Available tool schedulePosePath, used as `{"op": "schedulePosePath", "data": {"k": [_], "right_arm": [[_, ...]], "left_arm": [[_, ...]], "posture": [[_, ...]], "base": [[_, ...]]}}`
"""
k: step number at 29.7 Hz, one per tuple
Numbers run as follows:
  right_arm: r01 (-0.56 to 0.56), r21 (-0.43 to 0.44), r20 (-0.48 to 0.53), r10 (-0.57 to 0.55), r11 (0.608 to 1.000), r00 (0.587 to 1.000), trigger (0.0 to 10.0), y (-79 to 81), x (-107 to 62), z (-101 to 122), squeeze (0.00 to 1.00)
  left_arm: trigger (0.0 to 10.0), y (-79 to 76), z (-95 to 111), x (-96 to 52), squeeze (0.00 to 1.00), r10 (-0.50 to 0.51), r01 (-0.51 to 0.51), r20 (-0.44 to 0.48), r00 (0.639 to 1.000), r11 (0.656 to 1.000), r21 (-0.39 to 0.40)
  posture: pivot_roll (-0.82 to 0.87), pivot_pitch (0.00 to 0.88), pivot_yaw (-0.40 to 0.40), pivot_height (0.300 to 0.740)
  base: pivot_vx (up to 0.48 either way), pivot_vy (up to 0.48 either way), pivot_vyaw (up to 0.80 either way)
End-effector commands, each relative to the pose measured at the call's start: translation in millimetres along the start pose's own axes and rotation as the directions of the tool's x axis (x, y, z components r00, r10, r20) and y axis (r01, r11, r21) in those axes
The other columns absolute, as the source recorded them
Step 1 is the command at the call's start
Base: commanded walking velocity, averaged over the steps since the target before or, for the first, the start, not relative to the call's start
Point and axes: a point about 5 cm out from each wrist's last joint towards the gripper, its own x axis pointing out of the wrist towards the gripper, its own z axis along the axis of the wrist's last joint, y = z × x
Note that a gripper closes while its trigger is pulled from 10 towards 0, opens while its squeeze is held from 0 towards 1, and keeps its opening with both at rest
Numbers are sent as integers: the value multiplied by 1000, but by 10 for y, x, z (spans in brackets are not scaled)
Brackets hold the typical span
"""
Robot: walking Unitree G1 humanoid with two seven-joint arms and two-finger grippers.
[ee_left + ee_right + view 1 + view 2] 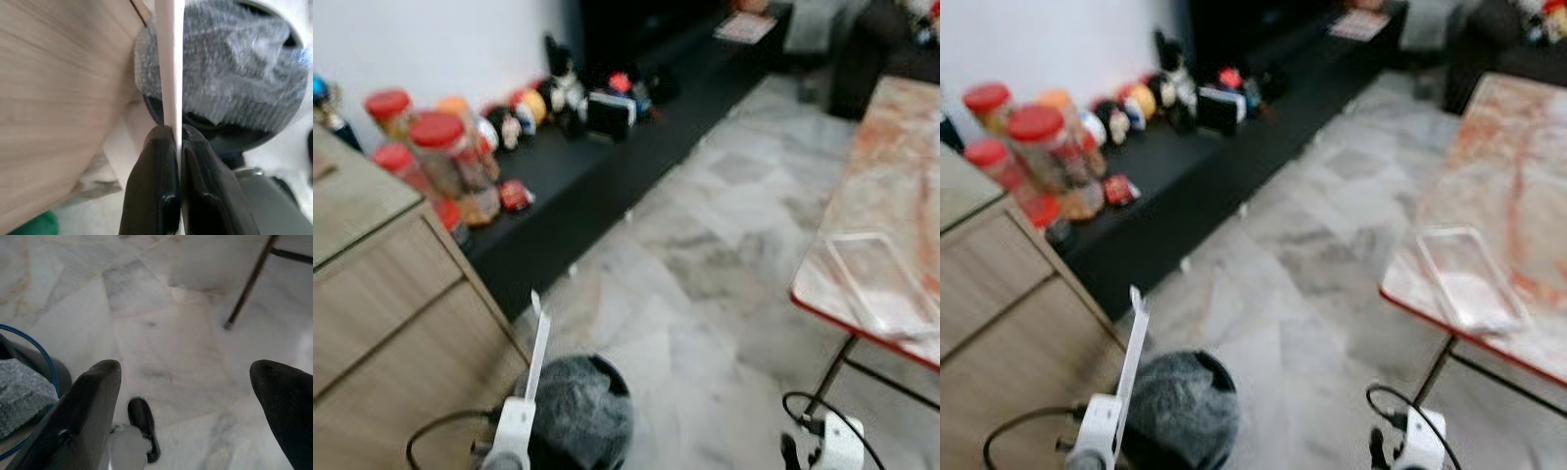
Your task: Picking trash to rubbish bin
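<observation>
A thin flat white strip of trash (539, 343) stands upright, pinched at its lower end by my left gripper (177, 129), which is shut on it. Directly beside and below it stands the round black rubbish bin (578, 411) filled with crumpled bubble wrap (234, 63). In the left wrist view the strip (170, 58) crosses the bin's rim next to the wooden cabinet. My right gripper (188, 367) hangs open over the marble floor with nothing between its fingers, and the bin's edge (29, 382) lies off to its side.
A wooden cabinet (382, 323) stands close on the left. Behind it a low black shelf (597, 157) carries red-lidded jars (445, 162) and toys. On the right is a marble-topped table (891, 176) holding a clear plastic container (881, 279), with its thin leg (832, 372) near my right arm.
</observation>
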Motion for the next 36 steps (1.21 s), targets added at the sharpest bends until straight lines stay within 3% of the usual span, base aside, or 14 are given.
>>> {"op": "schedulePosePath", "data": {"k": [1, 9, 17, 26, 27, 29, 30, 36], "right_arm": [[19, 9, -23, -19, 1000, 1000, 10000, -59, -28, -75, 0], [22, 4, -23, -21, 1000, 1000, 10000, -83, -33, -75, 0], [22, 1, -20, -22, 1000, 1000, 10000, -104, -37, -72, 0], [26, -9, -17, -27, 1000, 1000, 10000, -147, -43, -61, 0], [27, -10, -16, -27, 1000, 1000, 10000, -153, -44, -62, 0], [28, -11, -16, -28, 1000, 999, 10000, -160, -47, -64, 0], [28, -12, -16, -28, 1000, 999, 10000, -166, -49, -66, 0], [31, -18, -18, -31, 999, 999, 10000, -192, -58, -77, 0]], "left_arm": [[10000, 38, -141, -28, 0, 13, -11, -50, 999, 1000, 27], [10000, 178, 132, 45, 0, 21, -21, 12, 1000, 999, 46], [10000, 123, 305, 69, 0, -69, 64, 71, 995, 995, 77], [10000, 176, 461, 91, 0, -65, 50, 115, 991, 990, 131], [10000, 180, 471, 92, 310, -62, 45, 116, 991, 989, 142], [10000, 180, 472, 92, 310, -60, 43, 117, 991, 988, 150], [10000, 191, 477, 93, 1000, -54, 35, 118, 992, 988, 154], [10000, 217, 490, 94, 1000, -41, 23, 125, 991, 989, 147]], "posture": [[-162, 89, 36, 740], [-169, 92, 23, 740], [-176, 97, 15, 740], [-184, 104, 1, 740], [-187, 107, 1, 740], [-187, 109, -2, 740], [-189, 110, -4, 740], [-191, 116, -10, 740]], "base": [[0, 0, 0], [0, 0, 0], [0, 0, 0], [0, 0, 0], [0, 0, 0], [0, 0, 0], [0, 0, 0], [0, 0, 0]]}}
